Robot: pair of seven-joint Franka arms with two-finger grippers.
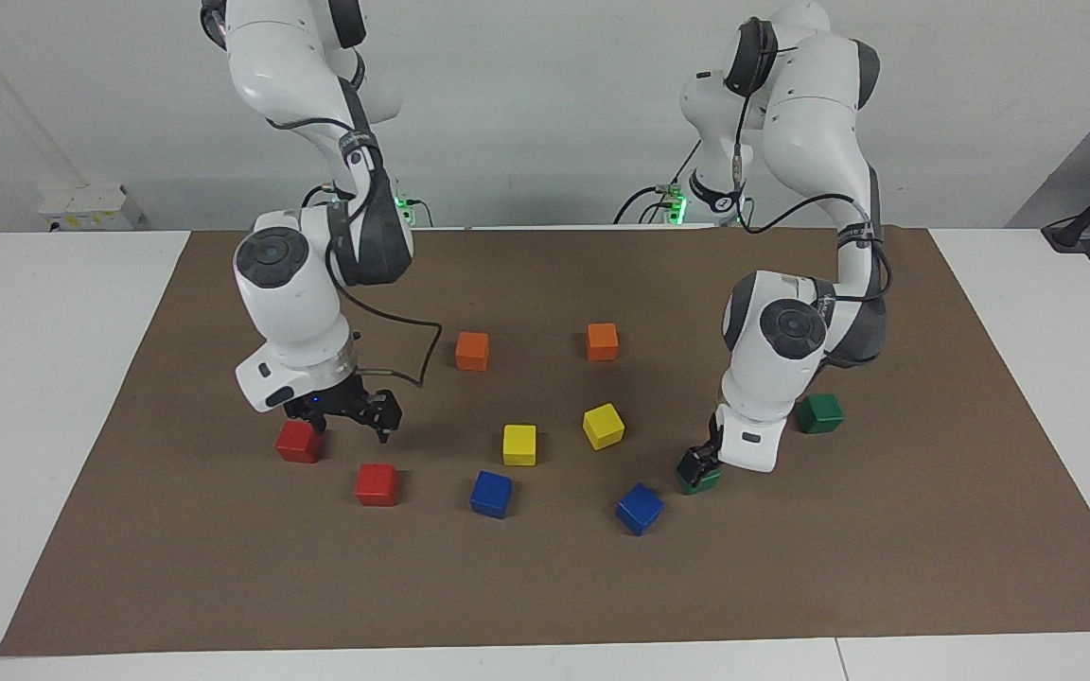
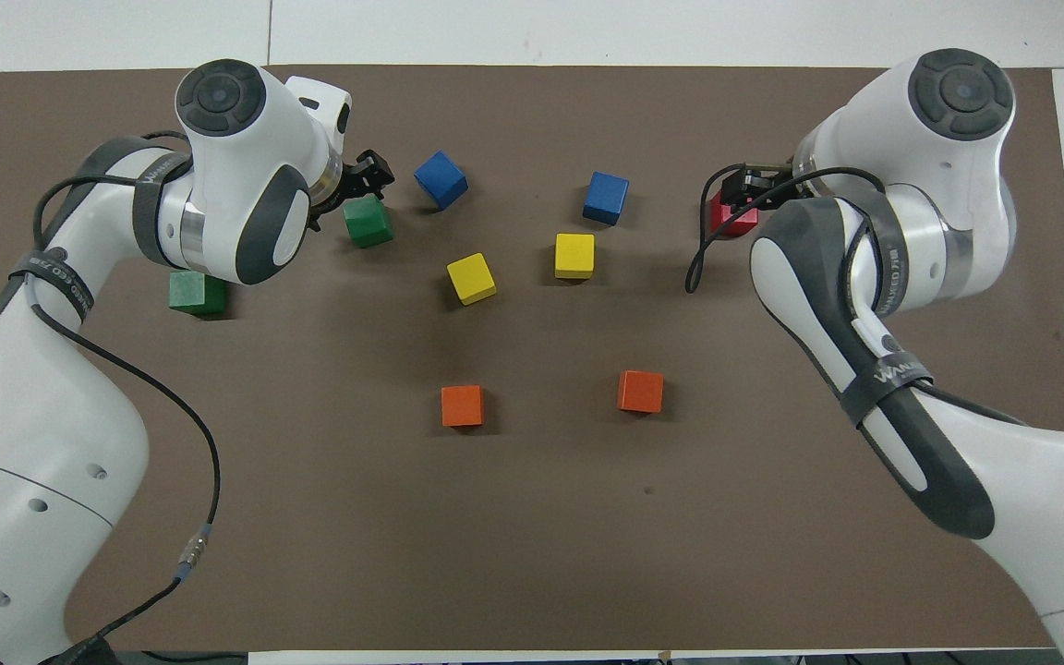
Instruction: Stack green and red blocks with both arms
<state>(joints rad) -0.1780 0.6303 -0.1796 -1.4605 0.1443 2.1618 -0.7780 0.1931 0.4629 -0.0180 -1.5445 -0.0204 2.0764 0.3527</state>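
Two red blocks lie toward the right arm's end of the mat: one [image 1: 299, 441] is hidden under the arm in the overhead view, the other [image 1: 377, 483] [image 2: 733, 219] sits beside it, farther from the robots. My right gripper [image 1: 351, 430] [image 2: 749, 189] hangs open over the farther one, holding nothing. Toward the left arm's end lie two green blocks [image 1: 819, 413] [image 2: 197, 292]. My left gripper [image 1: 696, 463] [image 2: 344, 199] is open and down at the green block [image 1: 702, 480] [image 2: 368, 222] that is nearer the middle.
Two orange cubes [image 1: 472, 351] [image 1: 602, 341] lie nearest the robots. Two yellow cubes [image 1: 519, 445] [image 1: 603, 426] sit mid-mat. Two blue cubes [image 1: 491, 494] [image 1: 639, 509] lie farthest out between the red and green blocks. The brown mat [image 1: 545, 586] covers a white table.
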